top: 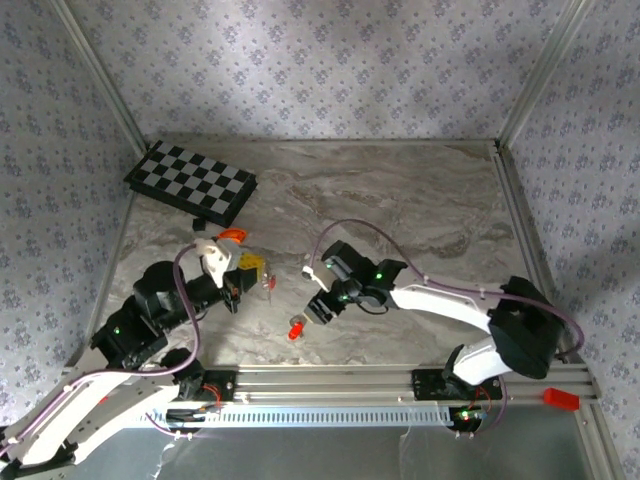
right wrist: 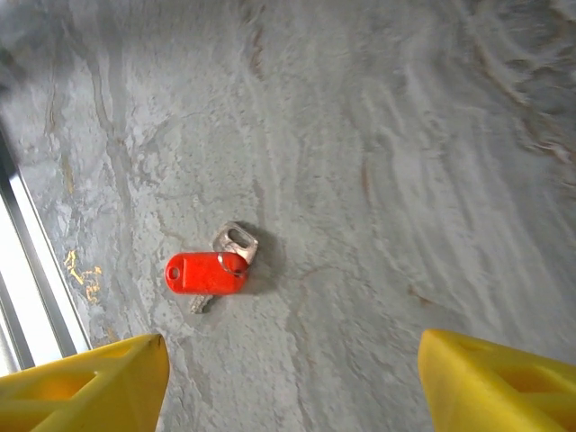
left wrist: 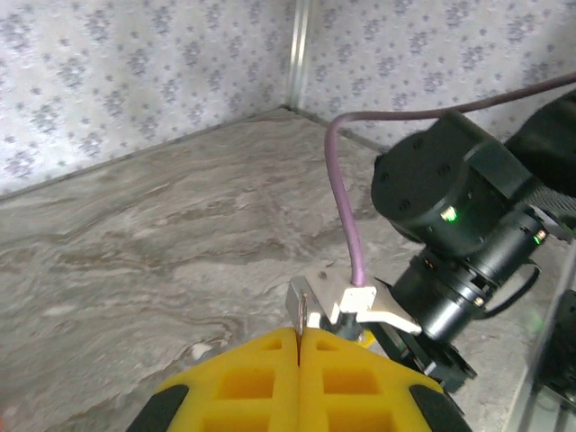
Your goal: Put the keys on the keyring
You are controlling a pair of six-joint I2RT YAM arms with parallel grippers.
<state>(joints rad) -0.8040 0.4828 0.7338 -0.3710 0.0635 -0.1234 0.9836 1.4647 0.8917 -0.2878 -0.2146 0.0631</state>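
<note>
A key (right wrist: 205, 273) with a red oblong tag and a silvery blade lies flat on the marble table, a small wire loop through it. My right gripper (right wrist: 292, 387) hovers open just above it, yellow fingertips (right wrist: 90, 382) wide apart, and the key lies beyond them towards the left one. From above, the same key (top: 295, 328) lies just left of my right gripper (top: 318, 306). My left gripper (left wrist: 299, 346) is shut on a thin silvery metal piece (left wrist: 301, 308) seen edge-on, apparently the keyring (top: 268, 285), held above the table facing the right arm.
A black-and-white checkerboard (top: 190, 183) lies at the back left. An orange item (top: 232, 235) sits near my left wrist. The right arm's black wrist (left wrist: 450, 225) and purple cable are close in front of my left gripper. A metal rail (top: 330, 380) runs along the near edge.
</note>
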